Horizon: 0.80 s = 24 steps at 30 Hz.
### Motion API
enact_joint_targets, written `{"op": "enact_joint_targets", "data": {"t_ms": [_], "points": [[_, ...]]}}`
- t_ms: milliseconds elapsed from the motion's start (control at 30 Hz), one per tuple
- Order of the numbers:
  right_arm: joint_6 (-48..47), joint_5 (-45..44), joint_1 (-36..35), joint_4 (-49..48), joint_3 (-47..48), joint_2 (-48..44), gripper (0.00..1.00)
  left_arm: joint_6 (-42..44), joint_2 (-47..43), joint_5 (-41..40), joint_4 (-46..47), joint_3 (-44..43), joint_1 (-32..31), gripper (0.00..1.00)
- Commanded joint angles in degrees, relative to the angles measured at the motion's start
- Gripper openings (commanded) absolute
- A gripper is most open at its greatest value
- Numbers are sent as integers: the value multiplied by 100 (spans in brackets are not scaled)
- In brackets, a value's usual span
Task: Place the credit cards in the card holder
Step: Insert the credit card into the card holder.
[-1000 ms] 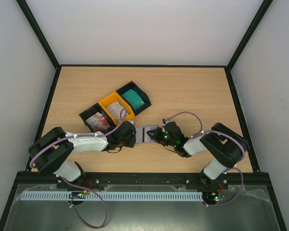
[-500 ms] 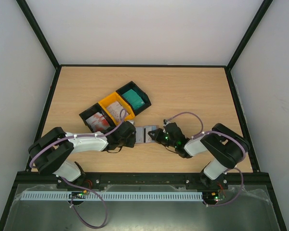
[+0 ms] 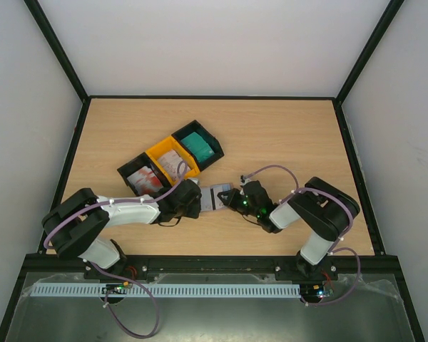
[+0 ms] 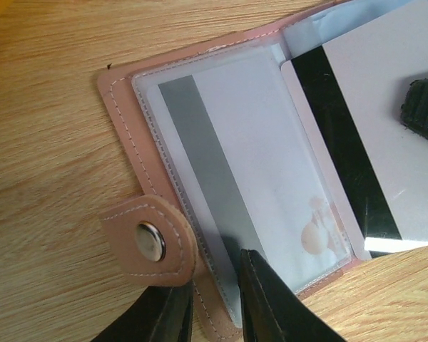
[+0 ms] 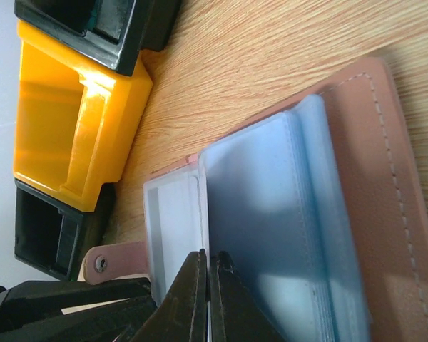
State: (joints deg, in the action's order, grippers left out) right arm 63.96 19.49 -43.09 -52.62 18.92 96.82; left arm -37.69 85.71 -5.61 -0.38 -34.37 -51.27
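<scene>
Trays sit in a diagonal row centre-left in the top view. A black tray (image 3: pixel 123 171) holds red-and-white credit cards (image 3: pixel 144 179), a yellow tray (image 3: pixel 155 152) holds pale cards (image 3: pixel 173 164), and a second black tray (image 3: pixel 192 126) holds teal cards (image 3: pixel 197 146). Lower right of them the card holder (image 3: pixel 215 197) lies open on the table (image 3: pixel 285 142). A grey-striped card (image 4: pixel 228 185) sits in its clear left pocket, and a black-striped white card (image 4: pixel 371 92) lies over its right half. The left gripper (image 4: pixel 215 285) rests part open at the holder's edge beside the snap tab (image 4: pixel 150 242). The right gripper (image 5: pixel 208 260) is pressed fully together at the white card; whether it grips it is unclear.
</scene>
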Motion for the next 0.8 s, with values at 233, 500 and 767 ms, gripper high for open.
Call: {"op": "enact_joint_targets", "data": {"t_ms": [233, 500, 767], "points": [[458, 221, -77, 25, 208, 333, 2, -19, 114, 148, -15, 203, -65, 21], [141, 32, -74, 155, 236, 321, 2, -29, 104, 139, -8, 211, -63, 21], [-929, -330, -77, 211, 233, 187, 2, -35, 100, 104, -40, 220, -60, 22]]}}
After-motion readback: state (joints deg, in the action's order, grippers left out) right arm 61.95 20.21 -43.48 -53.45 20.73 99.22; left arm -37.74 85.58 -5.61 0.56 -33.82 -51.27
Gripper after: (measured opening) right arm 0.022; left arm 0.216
